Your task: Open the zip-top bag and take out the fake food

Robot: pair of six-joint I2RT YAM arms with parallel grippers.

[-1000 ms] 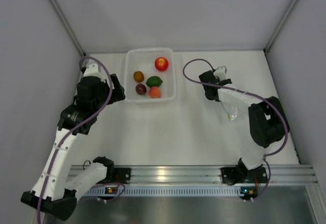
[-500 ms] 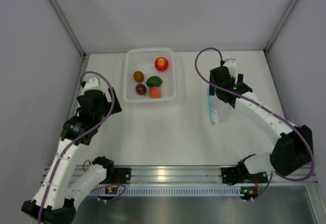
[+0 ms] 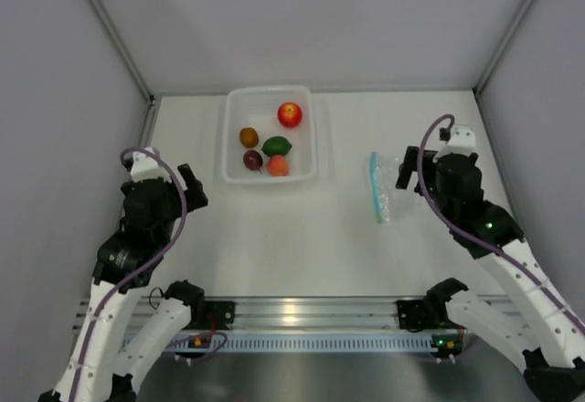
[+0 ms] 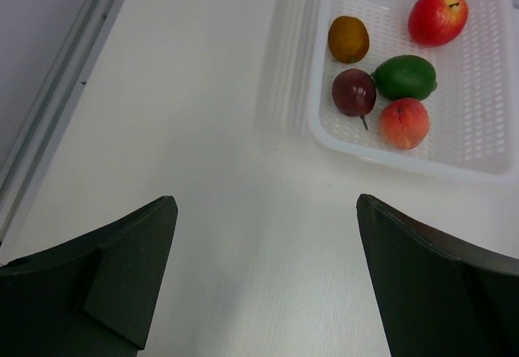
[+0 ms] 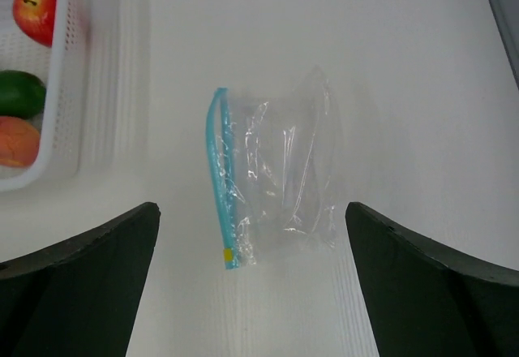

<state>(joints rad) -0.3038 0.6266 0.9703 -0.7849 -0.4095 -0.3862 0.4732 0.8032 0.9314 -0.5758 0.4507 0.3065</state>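
When looking down from above, saw the zip-top bag [image 3: 382, 192] lying flat on the white table [image 3: 302, 238], over on the right side. Looked clear, crinkly and empty, with a teal-blue zip strip [image 5: 219, 178] running down its left edge. Could not tell open from shut along that strip.

Found the fake food [image 3: 277, 146] well apart from the bag, sitting in a white tub [image 3: 228, 137] with little holes, near the back of the table. Counted five toy fruits in there: a red fruit [image 4: 438, 16] at the far end, a brownish-orange fruit [image 4: 349, 39] by the left wall, a green fruit [image 4: 405, 77] in the middle, a dark maroon fruit [image 4: 353, 92] just beside the green, and an orange fruit [image 4: 404, 122] just in front of the green.

Saw the right gripper [image 3: 402, 172] hanging just to the right of the bag, not holding it. Had both fingers [image 5: 81, 276] spread wide apart, with nothing pinched between them. Through its own camera, saw the bag down on the table between the two dark fingers.

Saw the left gripper [image 3: 192, 185] on the left side of the table, nearer than the tub and a bit left of it. Had its fingers spread wide as well, empty, pointing toward the tub
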